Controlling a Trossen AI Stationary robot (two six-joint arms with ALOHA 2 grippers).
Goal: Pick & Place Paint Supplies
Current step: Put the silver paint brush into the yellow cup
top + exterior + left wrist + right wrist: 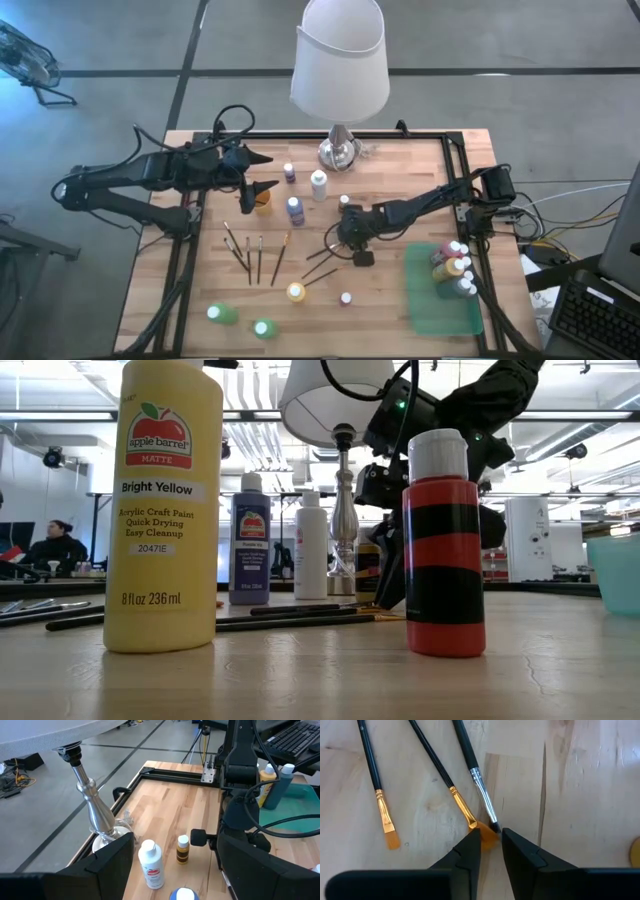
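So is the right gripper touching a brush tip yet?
Cannot tell. In the right wrist view the right gripper has its fingers narrowly parted around the paintbrush tips, but no view plainly shows contact or a gap.

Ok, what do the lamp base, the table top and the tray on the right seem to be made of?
The lamp base looks like polished metal: it is silvery and mirrors its surroundings. The table top looks like light, matte wood: joined planks with visible grain. The tray is probably plastic: flat, green and slightly translucent, though its look alone leaves that open.
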